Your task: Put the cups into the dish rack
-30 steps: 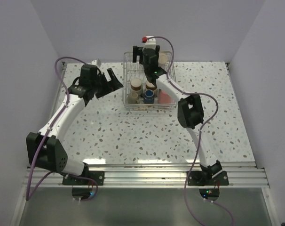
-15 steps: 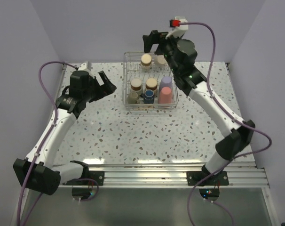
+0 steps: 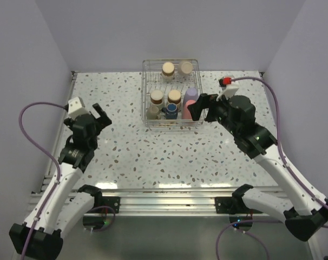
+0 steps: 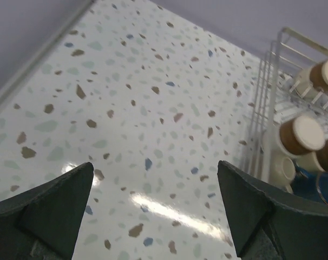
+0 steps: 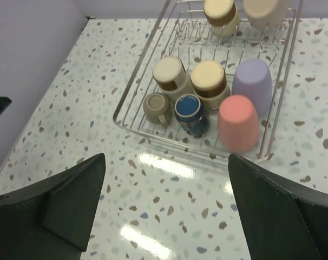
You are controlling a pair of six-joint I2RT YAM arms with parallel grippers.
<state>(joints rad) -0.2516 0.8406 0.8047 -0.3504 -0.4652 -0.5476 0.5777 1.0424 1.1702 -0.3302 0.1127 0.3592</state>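
The dish rack stands at the back middle of the table with several cups upturned inside. In the right wrist view, inside the dish rack, are the lavender cup, the coral-pink cup, a tan handled mug, a dark blue-bottomed cup and cream cups. My right gripper hangs open just right of the rack's front corner, holding nothing. My left gripper is open over bare table, well left of the rack, with nothing between its fingers.
Speckled terrazzo tabletop runs between lavender walls on three sides. A raised edge strip borders the table's left side. Purple cables trail from both arms.
The right arm drew back from above the rack's far end to its right front corner. The left arm pulled back toward the near left. Both grippers stayed open.
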